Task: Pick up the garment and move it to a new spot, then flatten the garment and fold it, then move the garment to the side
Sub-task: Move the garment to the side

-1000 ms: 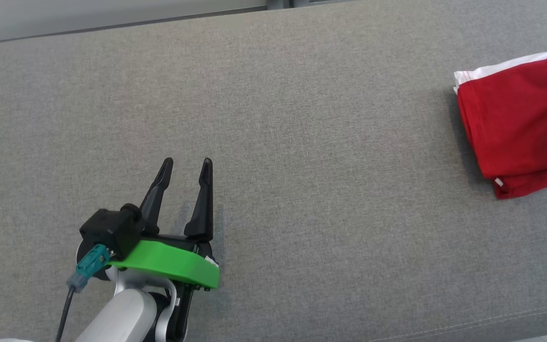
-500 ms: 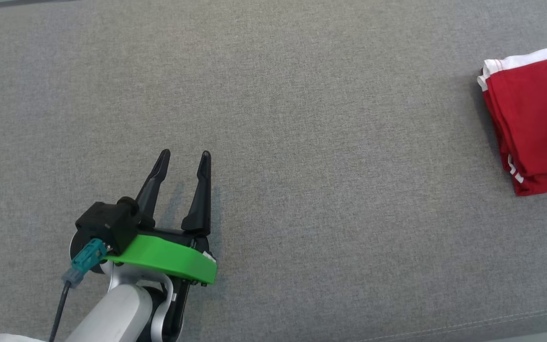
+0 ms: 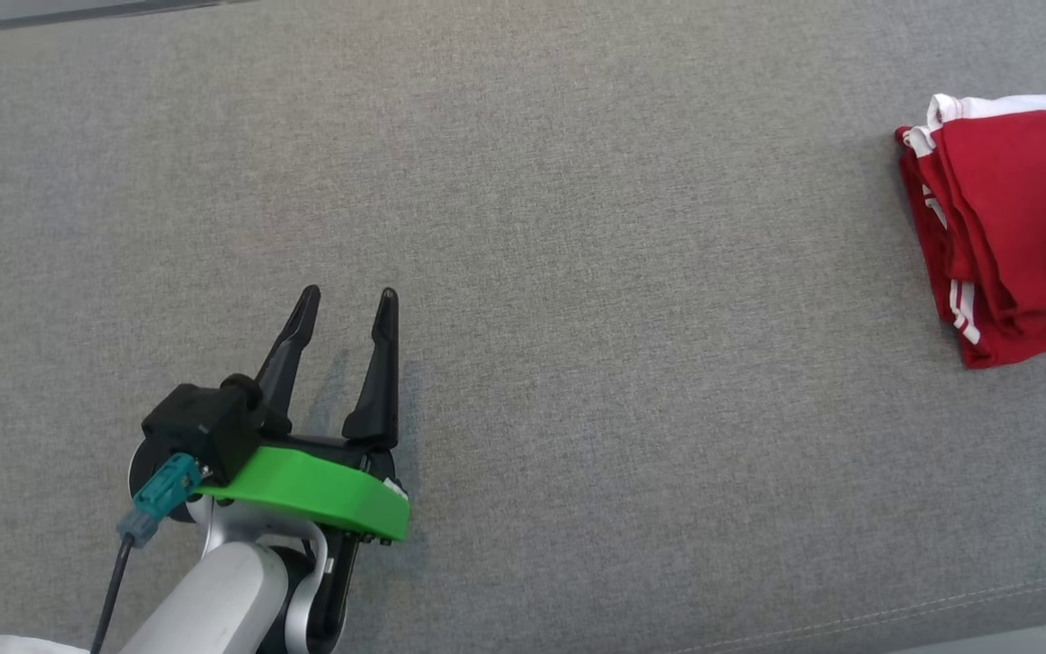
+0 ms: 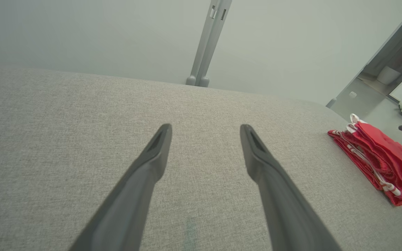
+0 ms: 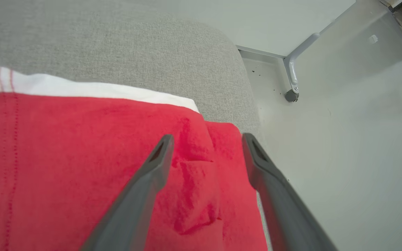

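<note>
The garment (image 3: 1013,227) is red with white trim, folded into a stack at the far right of the grey cushion (image 3: 577,272). It also lies at the right in the left wrist view (image 4: 379,160). My left gripper (image 3: 346,304) rests open over bare cushion at the lower left, far from the garment, its fingers spread (image 4: 204,130) with nothing between them. In the right wrist view my right gripper (image 5: 206,139) hangs open just above the garment's (image 5: 82,167) right end, fingers apart and gripping no cloth.
The cushion's rounded right end (image 5: 229,69) drops to a pale floor (image 5: 344,157), where a metal leg with a caster (image 5: 291,94) stands. A pale wall and a grey post (image 4: 208,42) run behind the cushion. Its front seam (image 3: 941,609) runs along the lower right.
The right gripper has opened and let go of the garment, which has settled into a folded stack at the far right. The head camera shifted slightly. The left gripper stayed put.
</note>
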`<state>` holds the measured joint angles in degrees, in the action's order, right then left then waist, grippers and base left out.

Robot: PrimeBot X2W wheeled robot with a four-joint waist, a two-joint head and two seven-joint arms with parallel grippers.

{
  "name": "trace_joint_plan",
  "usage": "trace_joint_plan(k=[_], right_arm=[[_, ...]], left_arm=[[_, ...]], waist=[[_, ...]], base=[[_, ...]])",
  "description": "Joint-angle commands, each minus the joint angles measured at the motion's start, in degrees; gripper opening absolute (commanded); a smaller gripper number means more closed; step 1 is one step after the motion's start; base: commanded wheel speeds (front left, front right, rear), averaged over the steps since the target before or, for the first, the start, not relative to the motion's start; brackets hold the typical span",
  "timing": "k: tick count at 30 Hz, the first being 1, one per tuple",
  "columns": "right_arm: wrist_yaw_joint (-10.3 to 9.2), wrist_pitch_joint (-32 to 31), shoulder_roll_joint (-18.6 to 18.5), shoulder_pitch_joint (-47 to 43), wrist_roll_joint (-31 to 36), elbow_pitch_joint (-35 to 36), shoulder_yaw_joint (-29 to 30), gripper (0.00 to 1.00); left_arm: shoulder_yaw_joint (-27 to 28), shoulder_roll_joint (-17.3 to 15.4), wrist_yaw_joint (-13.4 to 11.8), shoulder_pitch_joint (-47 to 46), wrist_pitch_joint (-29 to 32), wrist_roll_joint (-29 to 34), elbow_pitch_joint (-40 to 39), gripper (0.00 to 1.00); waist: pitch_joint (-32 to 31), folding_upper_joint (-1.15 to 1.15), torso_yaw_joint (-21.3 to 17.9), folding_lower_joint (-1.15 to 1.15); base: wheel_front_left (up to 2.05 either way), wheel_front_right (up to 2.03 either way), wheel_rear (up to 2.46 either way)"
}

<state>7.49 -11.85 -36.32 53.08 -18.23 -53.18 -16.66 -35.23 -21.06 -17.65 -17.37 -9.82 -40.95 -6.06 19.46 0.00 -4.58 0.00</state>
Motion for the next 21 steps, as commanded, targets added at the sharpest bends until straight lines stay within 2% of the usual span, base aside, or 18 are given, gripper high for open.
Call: trace_joint_plan(k=[1, 12, 21], right_arm=[[0.00, 0.66, 0.13, 1.05, 0.25, -0.16, 0.10, 1.00], [0.00, 7.96, 4.56, 3.46, -0.11, 2.46, -3.95, 1.00], [0.00, 13.17, 8.23, -1.15, -2.95, 8.03, -6.44, 1.00]], left_arm=[[0.21, -0.43, -0.30, -0.64, -0.13, -0.23, 0.14, 1.00], [2.63, 1.25, 1.09, 1.54, -2.51, -3.52, 3.10, 1.00], [4.51, 1.17, 1.14, 4.62, -4.06, -4.13, 7.11, 1.00]], waist=[[-0.80, 0.00, -0.50, 0.00], [-7.93, 0.00, -1.77, 0.00], [-14.84, 0.00, -0.61, 0.00]], base=[[0.00, 0.00, 0.00], [0.00, 0.00, 0.00], [0.00, 0.00, 0.00]])
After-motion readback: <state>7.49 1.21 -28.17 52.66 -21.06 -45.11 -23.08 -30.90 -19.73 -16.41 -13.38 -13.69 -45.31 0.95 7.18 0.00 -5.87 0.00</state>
